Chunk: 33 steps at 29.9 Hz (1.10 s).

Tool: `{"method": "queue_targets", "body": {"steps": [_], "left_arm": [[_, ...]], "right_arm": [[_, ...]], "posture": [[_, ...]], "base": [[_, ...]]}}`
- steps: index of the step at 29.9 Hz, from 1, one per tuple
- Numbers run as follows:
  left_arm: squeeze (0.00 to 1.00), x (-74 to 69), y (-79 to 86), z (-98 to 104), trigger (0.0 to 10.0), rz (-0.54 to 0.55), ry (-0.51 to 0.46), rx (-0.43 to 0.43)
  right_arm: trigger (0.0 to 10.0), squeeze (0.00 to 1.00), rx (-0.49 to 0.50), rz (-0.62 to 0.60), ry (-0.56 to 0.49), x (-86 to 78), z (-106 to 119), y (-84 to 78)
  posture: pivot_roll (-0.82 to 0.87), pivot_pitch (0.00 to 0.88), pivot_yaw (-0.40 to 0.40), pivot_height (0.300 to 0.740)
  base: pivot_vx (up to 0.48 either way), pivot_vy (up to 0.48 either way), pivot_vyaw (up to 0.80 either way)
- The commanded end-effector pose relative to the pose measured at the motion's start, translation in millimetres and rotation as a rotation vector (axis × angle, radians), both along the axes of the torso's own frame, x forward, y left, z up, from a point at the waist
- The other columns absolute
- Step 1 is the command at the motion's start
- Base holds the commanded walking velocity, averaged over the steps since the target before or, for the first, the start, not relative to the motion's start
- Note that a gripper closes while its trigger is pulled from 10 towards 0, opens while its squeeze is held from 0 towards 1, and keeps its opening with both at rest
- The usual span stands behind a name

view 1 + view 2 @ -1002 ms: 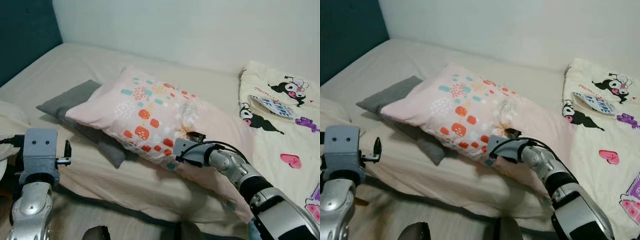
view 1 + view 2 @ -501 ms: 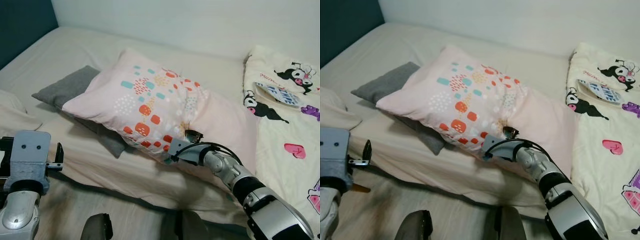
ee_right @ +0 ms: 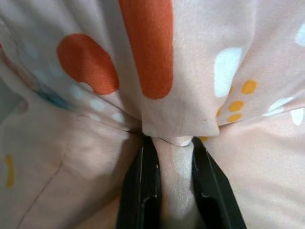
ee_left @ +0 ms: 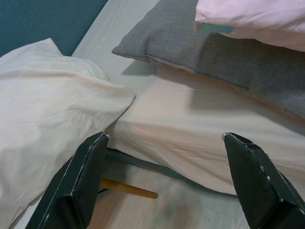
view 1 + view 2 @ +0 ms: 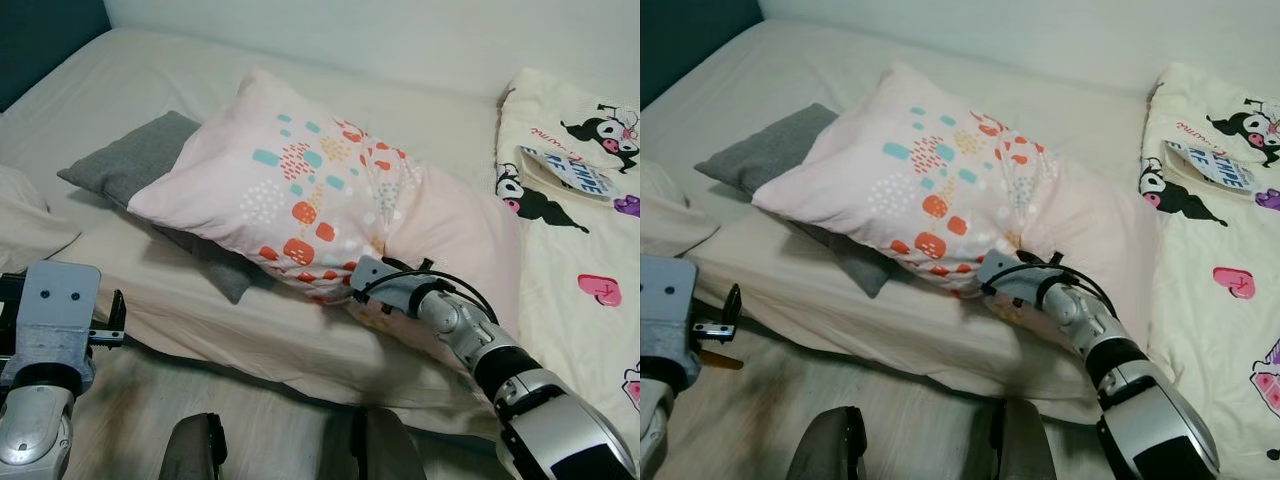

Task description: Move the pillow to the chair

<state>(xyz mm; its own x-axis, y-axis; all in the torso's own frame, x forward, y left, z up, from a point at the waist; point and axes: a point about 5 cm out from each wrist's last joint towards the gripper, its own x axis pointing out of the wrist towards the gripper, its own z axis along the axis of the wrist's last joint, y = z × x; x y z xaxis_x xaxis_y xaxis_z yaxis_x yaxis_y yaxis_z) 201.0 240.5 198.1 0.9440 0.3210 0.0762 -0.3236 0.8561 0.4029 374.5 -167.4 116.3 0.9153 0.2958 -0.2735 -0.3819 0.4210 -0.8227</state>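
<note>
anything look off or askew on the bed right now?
Nothing damaged or spilled. The pink pillow sits tilted, its far end propped on the grey cushion, with its near edge bunched where the right gripper pinches the fabric. The left gripper hangs open by the bed edge.

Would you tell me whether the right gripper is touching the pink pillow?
Touching: the right wrist view shows the right gripper pinching a fold of the pink pillow.
</note>
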Motion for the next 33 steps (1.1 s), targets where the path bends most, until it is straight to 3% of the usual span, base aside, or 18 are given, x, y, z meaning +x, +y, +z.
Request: {"method": "queue_targets", "body": {"steps": [1,4,6,8,10,11,12,14,15,16,17,18,20,22,24,28,33], "left_arm": [[0.0,-1.0,1.2,1.7,10.0,0.007,0.007,0.022],[0.0,0.6,0.9,1.8,10.0,0.007,0.005,0.021],[0.0,4.8,-0.4,0.9,10.0,0.008,-0.001,0.004],[0.0,4.8,-0.4,0.9,10.0,0.008,-0.001,0.004],[0.0,8.1,-1.6,-0.2,10.0,0.012,-0.009,-0.017],[0.0,12.5,-3.4,-0.8,10.0,0.016,-0.023,-0.04],[0.0,12.5,-3.4,-0.8,10.0,0.016,-0.023,-0.04],[0.0,22.3,-7.2,0.5,10.0,0.022,-0.057,-0.081],[0.0,22.3,-7.2,0.5,10.0,0.022,-0.057,-0.081],[0.0,27.1,-9.3,2.0,10.0,0.021,-0.076,-0.105],[0.0,27.1,-9.3,2.0,10.0,0.021,-0.076,-0.105],[0.0,32.1,-11.5,3.3,10.0,0.019,-0.092,-0.124],[0.0,32.1,-11.5,3.3,10.0,0.019,-0.092,-0.124],[0.0,40.8,-16.3,4.7,10.0,0.017,-0.122,-0.166],[0.0,40.8,-16.3,4.7,10.0,0.017,-0.122,-0.166],[0.0,51.4,-21.0,2.6,10.0,0.018,-0.127,-0.227],[0.0,55.0,-20.2,1.5,10.0,0.025,-0.127,-0.24]], "right_arm": [[0.0,0.0,0.004,-0.076,0.056,-3.8,-8.5,-19.7],[0.0,0.0,0.028,-0.084,0.06,-3.2,-7.3,-20.1],[0.0,0.0,0.111,-0.082,0.06,-1.9,-3.5,-16.5],[0.0,0.0,0.111,-0.082,0.06,-1.9,-3.5,-16.5],[0.0,0.0,0.157,-0.067,0.051,-0.6,0.5,-11.8],[0.0,0.0,0.244,-0.048,0.032,2.6,10.6,-6.7],[0.0,0.0,0.244,-0.048,0.032,2.6,10.6,-6.7],[0.0,0.0,0.455,-0.018,0.005,11.1,38.9,-1.2],[0.0,0.0,0.455,-0.018,0.005,11.1,38.9,-1.2],[0.0,0.0,0.551,-0.004,-0.023,15.6,56.3,-0.5],[0.0,0.0,0.551,-0.004,-0.023,15.6,56.3,-0.5],[0.0,0.0,0.626,0.012,-0.05,19.1,71.3,0.5],[0.0,0.0,0.626,0.012,-0.05,19.1,71.3,0.5],[0.0,0.0,0.754,0.068,-0.103,23.4,101.2,5.9],[0.0,0.0,0.754,0.068,-0.103,23.4,101.2,5.9],[0.0,0.0,0.875,0.177,-0.179,24.9,142.1,16.9],[0.0,0.0,0.886,0.223,-0.207,24.2,155.3,20.7]], "posture": [[0.07,0.25,-0.107,0.58],[0.07,0.241,-0.107,0.58],[0.06,0.217,-0.11,0.58],[0.06,0.217,-0.11,0.58],[0.05,0.195,-0.112,0.58],[0.05,0.165,-0.118,0.58],[0.05,0.165,-0.118,0.58],[0.04,0.123,-0.125,0.58],[0.04,0.123,-0.125,0.58],[0.03,0.105,-0.13,0.585],[0.03,0.105,-0.13,0.585],[0.03,0.078,-0.134,0.59],[0.03,0.078,-0.134,0.59],[0.03,0.03,-0.146,0.6],[0.03,0.03,-0.146,0.6],[0.03,0.0,-0.155,0.62],[0.03,0.0,-0.157,0.63]], "base": [[0.0,0.0,0.0],[0.0,0.0,0.0],[0.0,0.0,0.0],[0.0,0.0,0.0],[0.0,0.0,0.0],[0.0,0.0,0.0],[0.0,0.0,0.0],[0.0,0.0,0.0],[0.0,0.0,0.0],[0.0,0.0,0.0],[0.0,0.0,0.0],[0.0,0.0,0.0],[0.0,0.0,0.0],[0.0,0.0,0.0],[0.0,0.0,0.0],[-0.103,0.0,0.0],[-0.466,0.0,0.0]]}}
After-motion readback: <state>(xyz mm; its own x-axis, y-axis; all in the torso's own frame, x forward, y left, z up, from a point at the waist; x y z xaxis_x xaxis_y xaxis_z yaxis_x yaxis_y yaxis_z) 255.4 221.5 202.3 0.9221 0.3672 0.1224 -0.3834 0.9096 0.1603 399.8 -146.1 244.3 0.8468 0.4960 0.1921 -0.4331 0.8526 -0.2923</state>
